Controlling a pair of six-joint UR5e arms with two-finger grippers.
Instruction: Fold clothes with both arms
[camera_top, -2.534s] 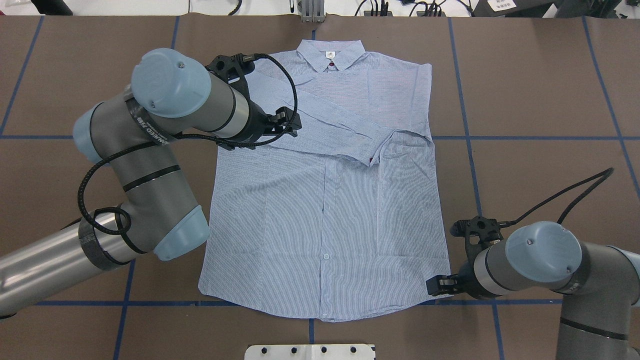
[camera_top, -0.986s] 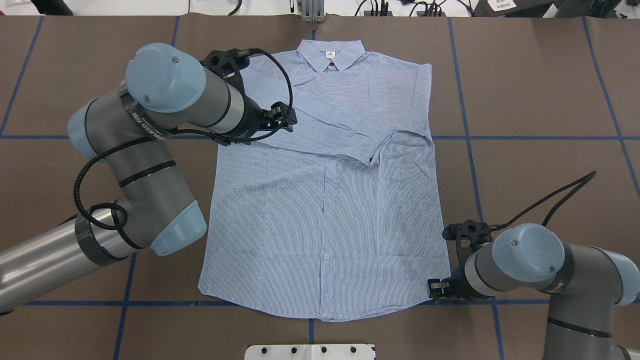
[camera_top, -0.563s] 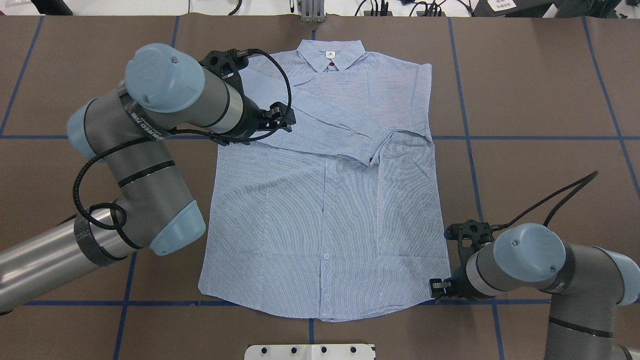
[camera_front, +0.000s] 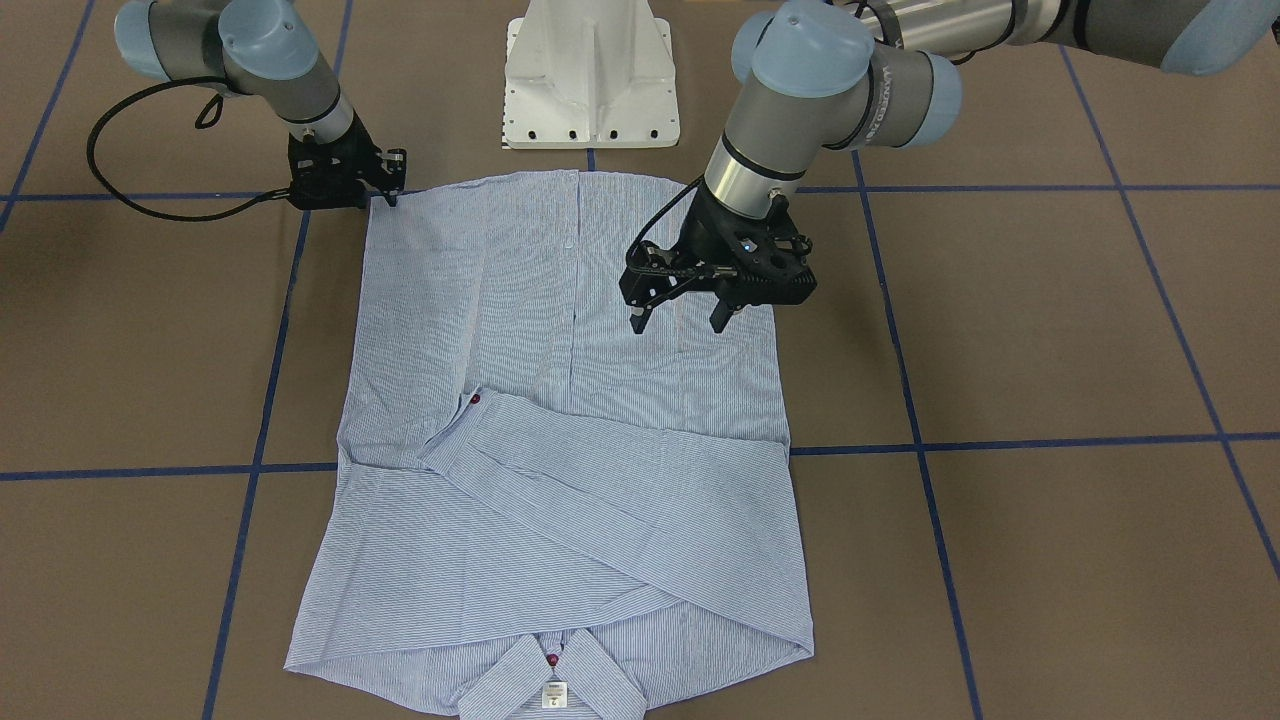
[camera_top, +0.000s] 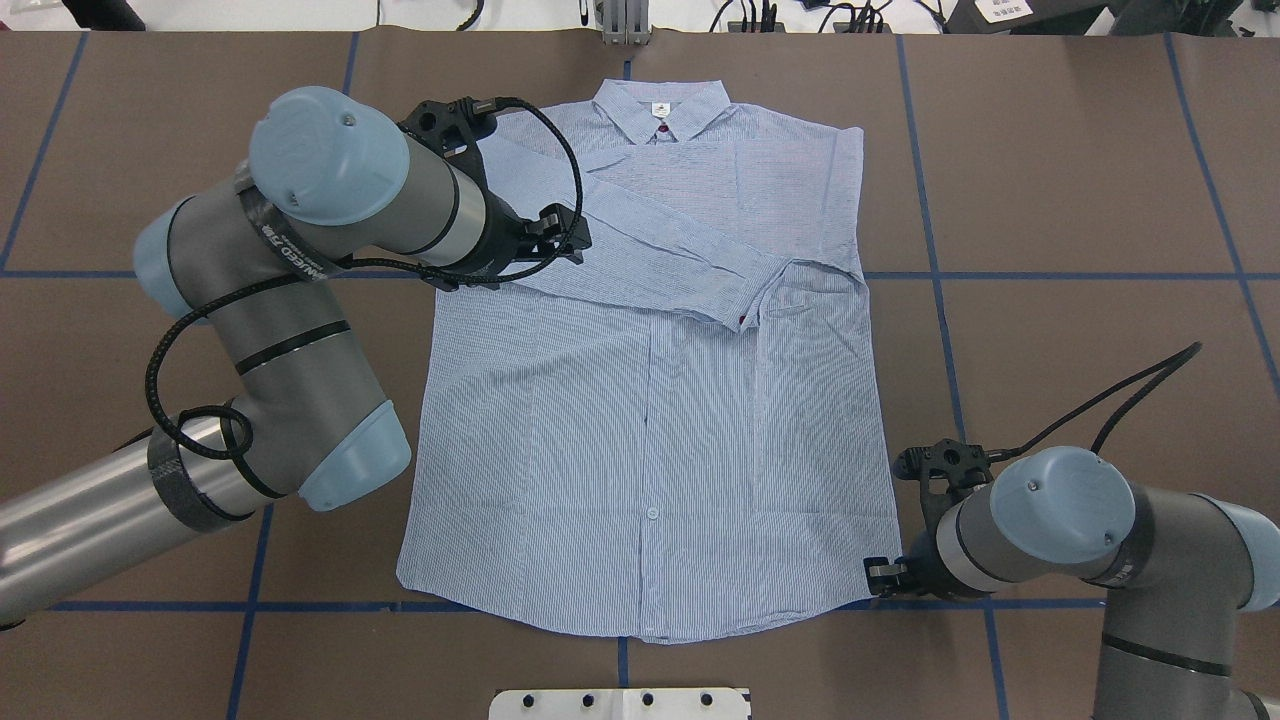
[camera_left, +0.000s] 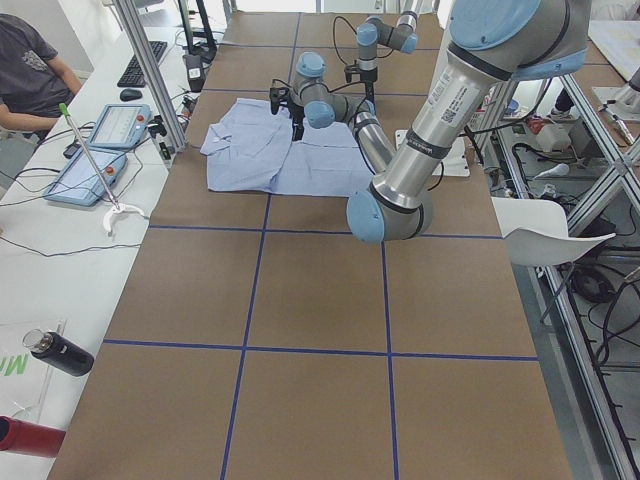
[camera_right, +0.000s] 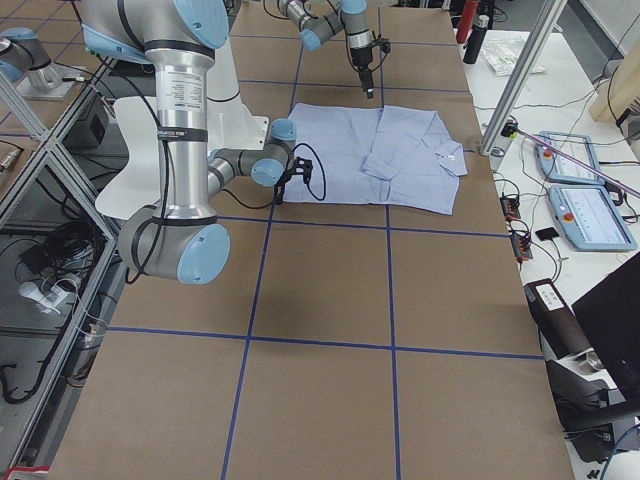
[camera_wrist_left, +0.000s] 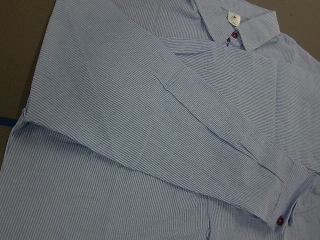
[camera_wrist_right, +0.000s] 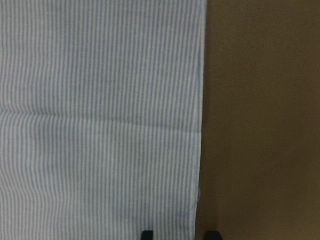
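— Jaws, front-facing view?
— Left gripper: spread, empty, hanging over light blue finely striped button-up shirt, flat on brown paper-covered table. Long axis: collar away from robot, hem toward it.
— Overhead?
— Right gripper at hem's corner on robot's right; nearer arm, likely the one to lift that corner.
— Right wrist?
— Black fingertips parted, straddling shirt's side edge, gripping nothing.
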